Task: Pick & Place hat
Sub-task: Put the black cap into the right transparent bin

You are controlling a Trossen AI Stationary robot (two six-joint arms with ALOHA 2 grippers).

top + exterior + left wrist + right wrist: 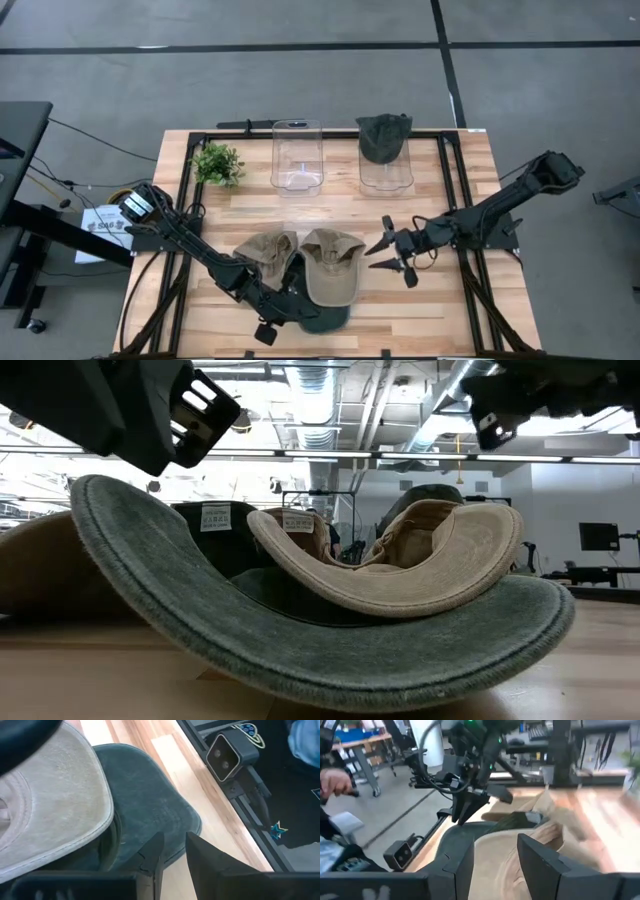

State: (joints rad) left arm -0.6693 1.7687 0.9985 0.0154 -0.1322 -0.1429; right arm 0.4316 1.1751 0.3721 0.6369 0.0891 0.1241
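The wooden bench [250,215] has three hats piled up near its front edge. A dark green hat [318,318] lies at the bottom of the pile, with its brim sticking out toward the front of the bench. On top of it sit two tan hats: one tan hat [330,268] on the right side of the pile, and another tan hat [264,252] on the left side, and the two touch each other. From the low view, the green brim [330,650] curves up like a bowl, and a tan brim [400,575] rests inside it. The left tool [283,308] is down low over the pile, right at the green hat. In the left wrist view, its two dark fingers [152,857] are a little apart above the green brim, and they are not pinching anything. The right tool [387,253] hangs just to the right of the tan hat, not touching it, with its fingers partly open. At the back of the bench stand two clear bins. The left clear bin [297,155] has nothing in it, and the right clear bin [386,170] has another dark green hat [384,135] sitting on top. A small green plant [217,163] stands at the back left of the bench.
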